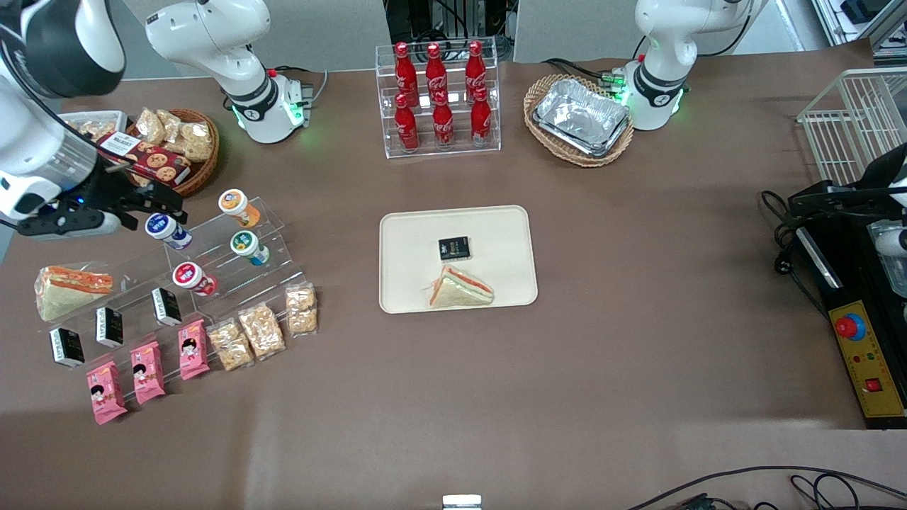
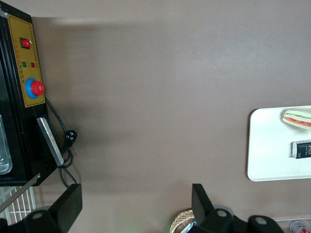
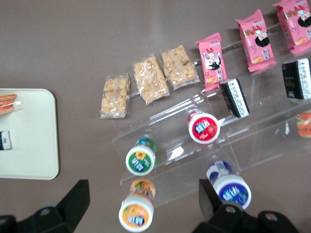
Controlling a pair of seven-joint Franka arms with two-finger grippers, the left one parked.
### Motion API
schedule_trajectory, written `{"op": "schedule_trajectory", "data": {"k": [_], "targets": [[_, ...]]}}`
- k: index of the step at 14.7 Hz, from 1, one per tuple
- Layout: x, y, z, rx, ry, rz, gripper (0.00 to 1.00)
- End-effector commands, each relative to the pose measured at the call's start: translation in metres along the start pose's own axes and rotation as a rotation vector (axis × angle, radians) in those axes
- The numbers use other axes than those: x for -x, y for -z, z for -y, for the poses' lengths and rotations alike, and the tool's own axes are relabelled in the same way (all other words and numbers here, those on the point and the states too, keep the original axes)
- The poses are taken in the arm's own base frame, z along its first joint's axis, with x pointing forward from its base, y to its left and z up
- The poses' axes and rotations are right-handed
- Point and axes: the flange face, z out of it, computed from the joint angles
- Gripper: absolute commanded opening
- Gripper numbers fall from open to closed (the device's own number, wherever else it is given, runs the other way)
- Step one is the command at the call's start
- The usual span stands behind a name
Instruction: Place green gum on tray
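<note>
Jaws (image 1: 152, 205) spread above rack; green gum (image 1: 249, 246) lies tilted, lid backward.

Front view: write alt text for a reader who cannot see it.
The right gripper, fingers open, hovers over a clear stepped rack by the blue-lidded bottle, while the green gum stands untouched on the rack. Mid-table, the cream tray holds a sandwich and a small black packet.
</note>
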Motion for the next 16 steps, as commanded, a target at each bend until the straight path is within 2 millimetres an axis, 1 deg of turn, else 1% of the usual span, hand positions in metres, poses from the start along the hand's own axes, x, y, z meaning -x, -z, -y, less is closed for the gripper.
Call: {"op": "schedule_trajectory", "data": {"k": [1, 2, 3, 4, 6, 9, 11, 16], "targets": [[0.007, -0.058, 0.004, -0.005, 0.053, -0.040, 1.00], [0.009, -0.078, 0.006, -0.003, 0.055, -0.050, 1.00], [0.012, -0.098, 0.015, 0.000, 0.077, -0.057, 1.00], [0.014, -0.116, 0.019, 0.006, 0.095, -0.060, 1.00], [0.016, -0.141, 0.023, 0.017, 0.109, -0.043, 1.00], [0.025, -0.172, 0.024, 0.026, 0.112, -0.028, 1.00], [0.032, -0.184, 0.025, 0.027, 0.116, -0.023, 1.00], [0.042, -0.200, 0.023, 0.030, 0.115, -0.037, 0.99]]}}
